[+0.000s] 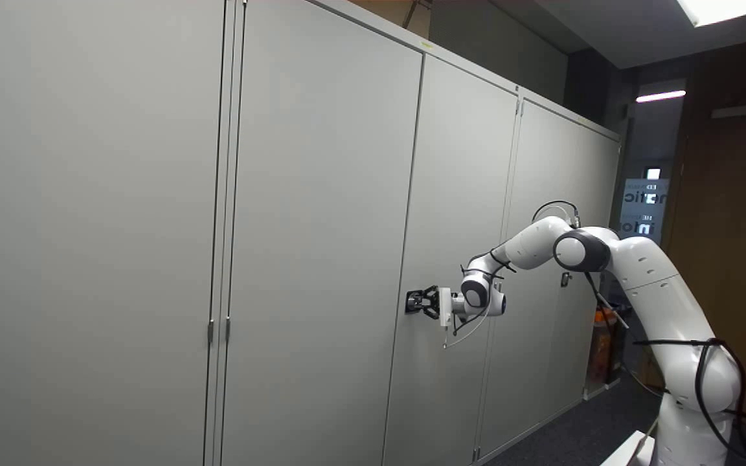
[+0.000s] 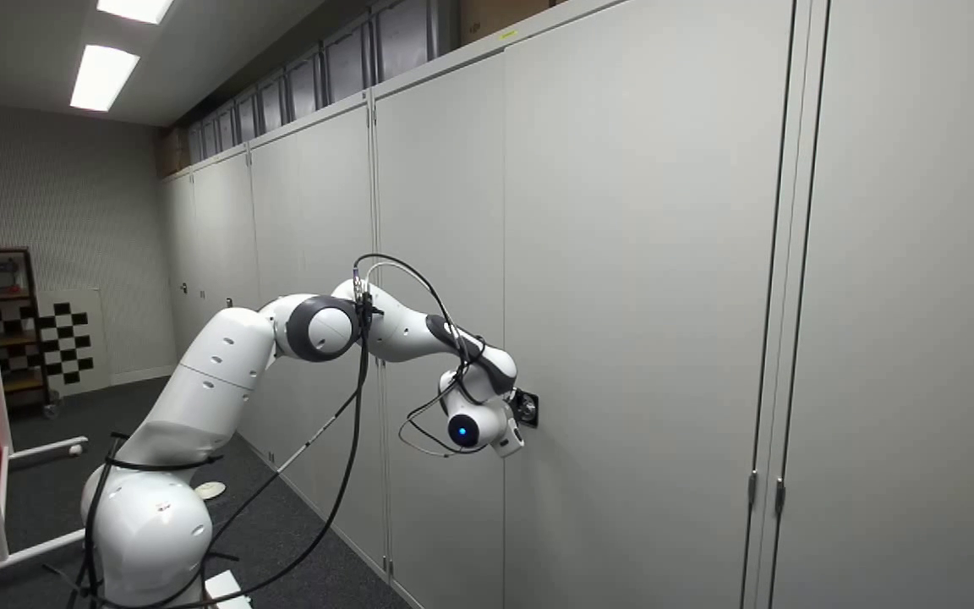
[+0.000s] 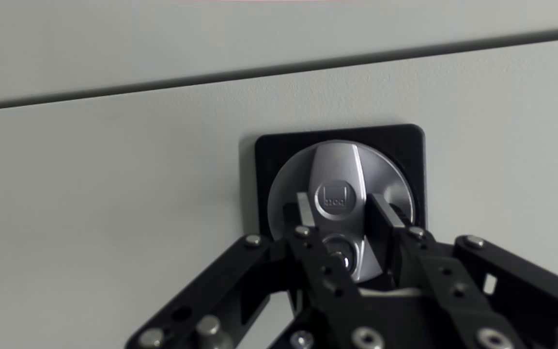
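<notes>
Gripper (image 3: 340, 201), narrow about the bar (image 3: 337, 160) of a silver knob (image 3: 335, 199); clamping unclear.
Door seam (image 3: 405, 54) near black plate (image 3: 406, 144); panel (image 3: 138, 194) either side.

Ceiling lights (image 2: 105, 78) glare in both exterior views; the wrist view shows soft shadows (image 3: 247, 186).

Lined with tall pale-grey cabinets (image 2: 639, 254) topped, in an exterior view, by grey bins (image 2: 301, 89), and floored in dark carpet (image 2: 326, 575). Lit by bright ceiling panels (image 2: 105, 78) and backed, in an exterior view, by a ribbed grey wall (image 2: 90, 220) behind a dark shelf unit (image 2: 18, 339) and a checkered board (image 2: 67, 342). Bounded elsewhere by a brown door (image 1: 729, 291) beside a narrow glazed strip (image 1: 655, 142) with lettering (image 1: 644, 228).
</notes>
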`<state>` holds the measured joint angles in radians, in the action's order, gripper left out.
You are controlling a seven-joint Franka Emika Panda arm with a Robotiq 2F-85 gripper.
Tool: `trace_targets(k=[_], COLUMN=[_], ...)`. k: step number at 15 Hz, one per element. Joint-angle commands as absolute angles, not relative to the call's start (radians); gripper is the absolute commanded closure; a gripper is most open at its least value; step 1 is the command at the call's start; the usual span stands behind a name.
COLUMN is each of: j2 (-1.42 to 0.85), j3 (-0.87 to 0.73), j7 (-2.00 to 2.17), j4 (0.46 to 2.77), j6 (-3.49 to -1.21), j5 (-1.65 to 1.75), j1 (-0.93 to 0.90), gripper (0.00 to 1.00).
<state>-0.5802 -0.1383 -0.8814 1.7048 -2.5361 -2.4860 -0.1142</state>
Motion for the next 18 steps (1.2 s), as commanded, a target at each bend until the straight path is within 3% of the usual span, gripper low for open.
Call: trace_targets(k=[1,18], j2=[-0.54,-0.393], j3=[-0.141,-0.137], j7=[-0.897,-0.947], j4=[1.768,2.012], j6=[-2.469,-2.288], j5=[-2.46,-2.366], j1=[-0.103,-0.056], gripper=[0.92,0.92])
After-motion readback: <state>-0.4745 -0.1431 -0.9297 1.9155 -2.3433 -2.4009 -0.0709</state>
